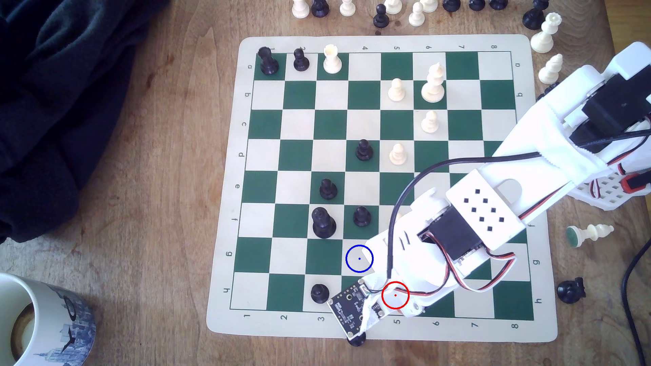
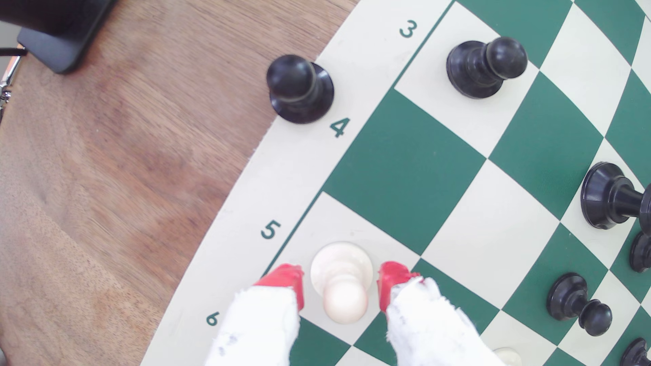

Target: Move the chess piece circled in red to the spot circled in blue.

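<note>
Grasp step: your gripper (image 2: 341,281) jaws apart, straddling white pawn (image 2: 341,272) on cream sq by the 5 mark, not yet pinching. Next: close, lift, shift to blue-ringed spot (image 1: 359,258), diagonal neighbour sq.

We see a brown wooden counter (image 1: 141,176) carrying a green-and-cream chess mat (image 1: 225,197) at its centre. At ten o'clock lies a dark cloth (image 1: 53,105). At seven o'clock stands a printed mug (image 1: 45,323). At twelve o'clock, spare black and white pieces (image 1: 415,14) stand off the mat. At three o'clock, a white piece (image 1: 591,234) lies toppled, a black one (image 1: 571,290) just below.
</note>
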Tool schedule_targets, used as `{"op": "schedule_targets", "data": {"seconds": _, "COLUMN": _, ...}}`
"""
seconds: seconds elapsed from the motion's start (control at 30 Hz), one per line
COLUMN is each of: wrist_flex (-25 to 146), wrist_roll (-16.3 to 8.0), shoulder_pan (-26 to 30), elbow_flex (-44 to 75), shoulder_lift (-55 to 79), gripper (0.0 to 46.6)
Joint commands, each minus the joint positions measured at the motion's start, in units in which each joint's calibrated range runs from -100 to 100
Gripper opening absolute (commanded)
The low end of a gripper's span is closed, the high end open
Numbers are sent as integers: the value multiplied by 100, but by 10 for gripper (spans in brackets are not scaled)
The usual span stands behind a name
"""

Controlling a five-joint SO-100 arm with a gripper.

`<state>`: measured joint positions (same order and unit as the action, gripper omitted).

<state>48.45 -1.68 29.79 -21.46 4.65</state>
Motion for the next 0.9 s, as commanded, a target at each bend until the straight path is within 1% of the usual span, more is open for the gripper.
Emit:
{"op": "schedule_targets", "data": {"seconds": 0.0, "wrist_flex": 45, "wrist_roll": 24, "shoulder_pan": -3, "elbow_flex": 433, "shoulder_lift": -108, "gripper": 110}}
{"op": "schedule_targets", "data": {"seconds": 0.03, "wrist_flex": 53, "wrist_roll": 24, "shoulder_pan": 5, "elbow_flex": 433, "shoulder_lift": -108, "gripper": 100}}
{"op": "schedule_targets", "data": {"seconds": 0.1, "wrist_flex": 61, "wrist_roll": 24, "shoulder_pan": 12, "elbow_flex": 433, "shoulder_lift": -125, "gripper": 49}}
{"op": "schedule_targets", "data": {"seconds": 0.13, "wrist_flex": 61, "wrist_roll": 24, "shoulder_pan": 12, "elbow_flex": 442, "shoulder_lift": -134, "gripper": 42}}
{"op": "schedule_targets", "data": {"seconds": 0.43, "wrist_flex": 184, "wrist_roll": 24, "shoulder_pan": 67, "elbow_flex": 487, "shoulder_lift": -278, "gripper": 32}}
{"op": "schedule_targets", "data": {"seconds": 0.5, "wrist_flex": 274, "wrist_roll": -5, "shoulder_pan": 106, "elbow_flex": 641, "shoulder_lift": -397, "gripper": 21}}
{"op": "schedule_targets", "data": {"seconds": 0.6, "wrist_flex": 528, "wrist_roll": 5, "shoulder_pan": 114, "elbow_flex": 868, "shoulder_lift": -474, "gripper": 21}}
{"op": "schedule_targets", "data": {"seconds": 0.77, "wrist_flex": 938, "wrist_roll": -20, "shoulder_pan": 28, "elbow_flex": 1358, "shoulder_lift": -516, "gripper": 19}}
{"op": "schedule_targets", "data": {"seconds": 0.87, "wrist_flex": 938, "wrist_roll": -20, "shoulder_pan": -175, "elbow_flex": 1430, "shoulder_lift": -575, "gripper": 19}}
